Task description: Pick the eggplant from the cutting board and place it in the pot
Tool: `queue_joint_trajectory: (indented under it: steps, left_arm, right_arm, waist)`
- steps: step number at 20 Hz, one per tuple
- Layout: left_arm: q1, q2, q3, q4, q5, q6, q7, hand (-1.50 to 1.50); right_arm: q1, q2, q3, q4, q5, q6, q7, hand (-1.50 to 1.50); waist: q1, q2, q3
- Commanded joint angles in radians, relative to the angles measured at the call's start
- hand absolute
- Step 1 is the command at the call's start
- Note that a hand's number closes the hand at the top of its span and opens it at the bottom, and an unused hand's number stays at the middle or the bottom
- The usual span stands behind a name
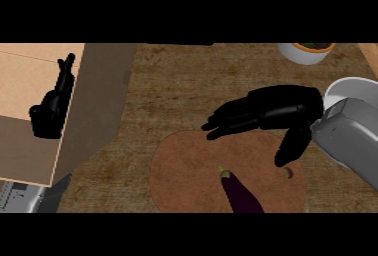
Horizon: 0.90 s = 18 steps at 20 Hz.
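Observation:
A dark purple eggplant (242, 194) with a green stem lies on the round brown cutting board (184, 170), near the board's lower edge and partly cut off by the view. My right hand (269, 112) hovers open over the board's upper right part, fingers stretched to the left and thumb pointing down; it is above and apart from the eggplant. The pale grey pot (353, 89) shows at the right edge, mostly hidden behind my right forearm. My left hand (52, 107) rests open at the far left, fingers up.
A white bowl with orange and dark contents (308, 51) stands at the back right. A cardboard box covers the left side of the counter. A small brown mark (290, 173) lies on the board's right.

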Motion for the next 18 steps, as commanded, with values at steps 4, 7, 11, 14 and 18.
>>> queue_joint_trajectory:
  steps: [4,7,11,14,18]
  left_arm:
    - [-0.045,0.03,0.05,0.03,0.023,-0.026,0.023,0.0]
    - [0.023,-0.027,0.0,-0.042,-0.02,0.026,0.016,0.0]
    - [0.031,-0.006,0.017,-0.061,-0.006,0.002,0.032,0.0]
    - [-0.012,-0.006,0.031,0.017,-0.027,0.003,0.009,0.0]
    - [-0.005,0.017,0.06,0.026,-0.012,-0.033,-0.001,0.0]
  right_arm:
    - [-0.027,0.055,0.125,-0.012,0.102,0.096,-0.044,-1.5]
    - [-0.017,0.071,0.155,0.046,0.174,0.056,-0.05,-1.5]
    - [-0.008,0.077,0.203,0.122,0.205,0.049,-0.104,-1.5]
    - [0.032,0.087,0.218,0.067,0.223,0.021,-0.101,-1.5]
    - [0.095,0.076,0.225,0.018,0.254,-0.031,-0.112,-1.5]
  waist:
    - [-0.034,-0.008,-0.001]
    - [-0.027,-0.009,0.0]
    - [-0.022,-0.008,0.0]
    - [-0.04,-0.008,0.0]
    - [-0.044,-0.009,0.0]
